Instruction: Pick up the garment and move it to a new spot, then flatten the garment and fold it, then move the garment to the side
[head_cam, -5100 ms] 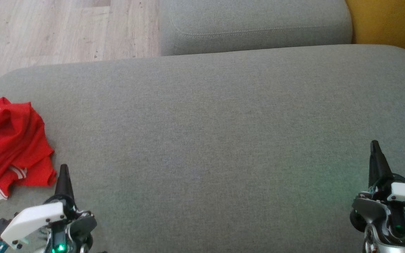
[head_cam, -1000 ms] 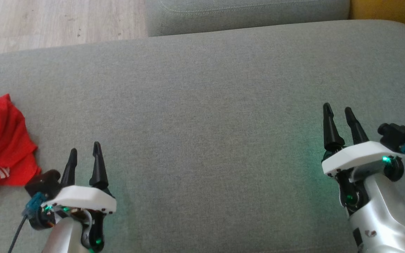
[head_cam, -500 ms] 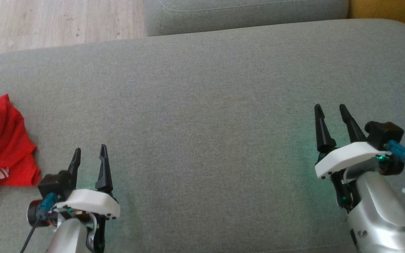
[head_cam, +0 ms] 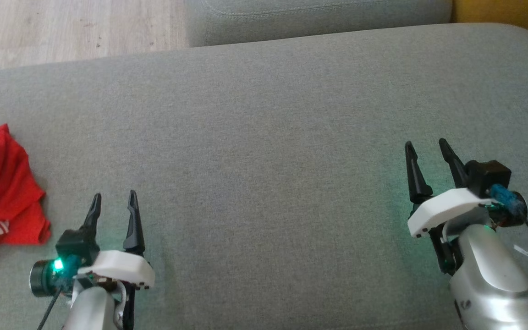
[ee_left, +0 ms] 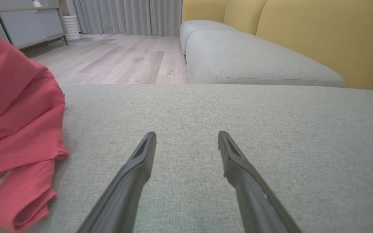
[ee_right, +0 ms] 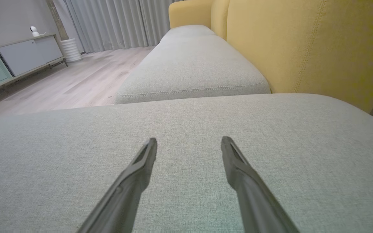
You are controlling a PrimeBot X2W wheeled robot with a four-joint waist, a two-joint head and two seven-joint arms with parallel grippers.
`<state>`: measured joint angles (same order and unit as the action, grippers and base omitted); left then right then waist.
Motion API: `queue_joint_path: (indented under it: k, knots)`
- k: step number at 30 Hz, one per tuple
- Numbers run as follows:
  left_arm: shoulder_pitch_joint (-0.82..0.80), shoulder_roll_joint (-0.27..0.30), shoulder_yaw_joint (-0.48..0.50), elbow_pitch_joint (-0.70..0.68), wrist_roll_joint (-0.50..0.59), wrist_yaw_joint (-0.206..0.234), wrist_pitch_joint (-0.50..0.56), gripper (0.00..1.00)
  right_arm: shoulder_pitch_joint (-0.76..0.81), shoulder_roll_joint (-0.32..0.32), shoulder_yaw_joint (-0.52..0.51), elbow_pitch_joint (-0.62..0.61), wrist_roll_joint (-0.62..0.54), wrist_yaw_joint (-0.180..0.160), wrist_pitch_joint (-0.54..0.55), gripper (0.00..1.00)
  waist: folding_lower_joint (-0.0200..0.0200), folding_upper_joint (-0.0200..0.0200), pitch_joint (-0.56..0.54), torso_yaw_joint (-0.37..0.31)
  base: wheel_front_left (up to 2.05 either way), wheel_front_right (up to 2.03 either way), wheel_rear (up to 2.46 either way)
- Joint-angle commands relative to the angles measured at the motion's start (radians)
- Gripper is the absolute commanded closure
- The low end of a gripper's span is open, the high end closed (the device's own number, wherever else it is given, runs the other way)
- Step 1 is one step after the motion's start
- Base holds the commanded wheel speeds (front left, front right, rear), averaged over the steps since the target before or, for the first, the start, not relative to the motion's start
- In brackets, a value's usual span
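The garment (head_cam: 0, 188) is a crumpled red jersey with white trim, lying at the left edge of the grey cushion (head_cam: 264, 137); the picture's edge cuts part of it off. It also fills the left side of the left wrist view as a red heap (ee_left: 15, 136). My left gripper (head_cam: 113, 198) hovers open over the cushion just right of the garment, apart from it, with nothing between its fingers (ee_left: 141, 155). At the right side of the cushion my right gripper (head_cam: 426, 147) stands open and empty above bare fabric (ee_right: 186, 142).
A second grey cushion (head_cam: 319, 18) adjoins the far edge. Yellow sofa backrests (ee_right: 303, 42) rise along the right. Wooden floor (head_cam: 71, 23) lies beyond the far left, with a low cabinet (ee_right: 11, 61) and grey curtains (ee_right: 115, 22) further off.
Since five seconds ago both arms have turned so both fingers show, and the head view tilted down. Over the last second the left gripper stayed practically still and the right gripper drifted a little left.
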<state>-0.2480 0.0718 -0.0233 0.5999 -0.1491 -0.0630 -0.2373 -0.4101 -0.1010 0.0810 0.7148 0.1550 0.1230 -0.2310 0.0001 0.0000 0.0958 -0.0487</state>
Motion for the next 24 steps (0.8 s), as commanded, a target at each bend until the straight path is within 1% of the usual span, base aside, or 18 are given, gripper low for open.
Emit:
queue_joint_path:
  k: [1, 3, 8, 13, 16, 21, 22, 24]
  knots:
    - [-0.042, 0.007, 0.04, -0.025, 0.03, 0.006, -0.018, 0.0, -0.046, 0.011, 0.014, -0.018, -0.031, 0.008, -0.024, 0.0, -0.0001, 0.0, 0.0, -0.001, 0.0, 0.0, 0.0]
    - [-0.039, 0.004, 0.046, -0.025, 0.055, 0.007, -0.023, 0.0, -0.049, 0.015, 0.011, -0.011, -0.055, 0.008, -0.03, 0.0, -0.0001, 0.0, 0.002, -0.002, 0.0, 0.0, 0.0]
    - [-0.036, -0.005, 0.057, -0.031, 0.061, 0.008, -0.024, 0.0, -0.047, 0.02, 0.004, -0.01, -0.063, 0.008, -0.031, 0.0, -0.0001, 0.0, 0.006, 0.001, 0.0, 0.0, 0.0]
    - [-0.033, -0.011, 0.069, -0.039, 0.06, 0.009, -0.024, 0.0, -0.044, 0.023, 0.013, -0.013, -0.063, 0.008, -0.031, 0.0, -0.0001, 0.0, 0.011, 0.025, 0.0, 0.0, 0.0]
    - [-0.028, -0.014, 0.074, -0.043, 0.058, 0.008, -0.024, 0.0, -0.041, 0.025, 0.032, -0.014, -0.057, 0.008, -0.031, 0.0, -0.0001, 0.0, 0.015, 0.064, 0.0, 0.0, 0.0]
    - [-0.01, -0.019, 0.076, -0.05, 0.048, 0.008, -0.024, 0.0, -0.028, 0.028, 0.073, -0.013, -0.042, 0.008, -0.031, 0.0, -0.0001, 0.0, 0.017, 0.175, 0.0, 0.0, 0.0]
    - [-0.01, -0.019, 0.076, -0.05, 0.048, 0.008, -0.024, 0.0, -0.028, 0.028, 0.073, -0.013, -0.042, 0.008, -0.031, 0.0, -0.0001, 0.0, 0.017, 0.175, 0.0, 0.0, 0.0]
    - [0.0, -0.02, 0.081, -0.053, 0.041, 0.008, -0.024, 0.0, -0.023, 0.03, 0.093, -0.015, -0.034, 0.008, -0.031, 0.0, -0.0001, 0.0, 0.016, 0.231, 0.0, 0.0, 0.0]
